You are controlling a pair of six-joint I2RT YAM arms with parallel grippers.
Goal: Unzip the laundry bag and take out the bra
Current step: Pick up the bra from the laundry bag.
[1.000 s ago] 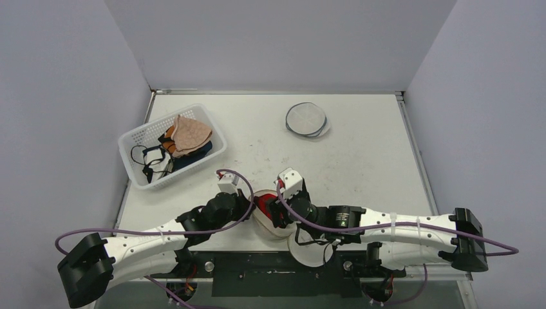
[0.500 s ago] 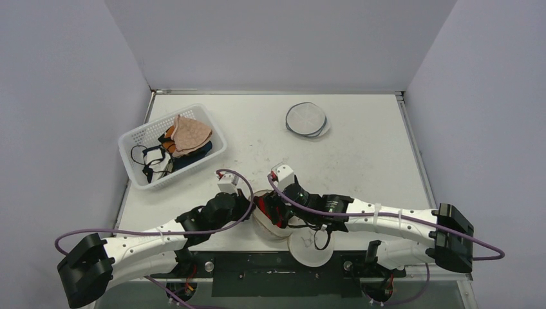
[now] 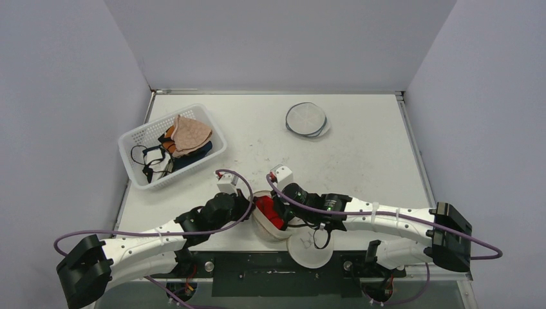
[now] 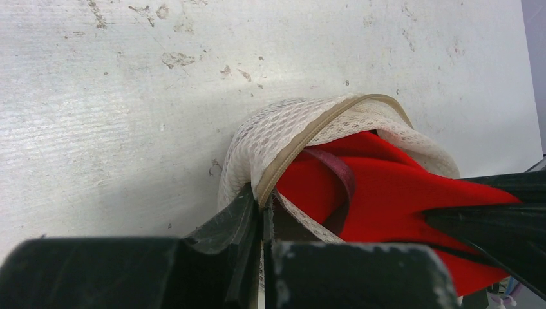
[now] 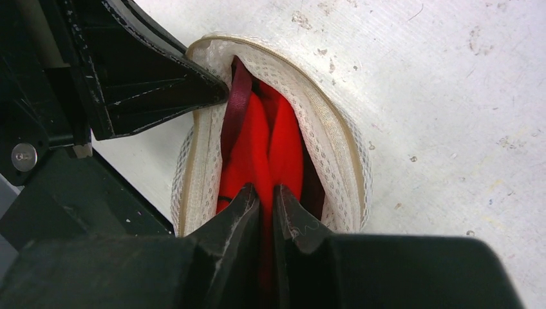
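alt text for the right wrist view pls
The right tool is shut on a red bra inside an open white mesh bag. The left tool pinches the bag's rim at upper left, over a scuffed white table.

The bra (image 5: 257, 138) lies mostly hidden inside the laundry bag (image 5: 328, 135); the clothes (image 3: 187, 132) in the basket (image 3: 127, 154), far left, seem too tangled to identify.

Entry: laundry bag (image 4: 257, 138) is showing coarse white mesh cloth, beige woven zip tape edging it. Inside the bag, bra (image 4: 399, 187) is showing smooth matt red fabric. Under the bag, table (image 4: 116, 96) is looking matt white, scuffed.
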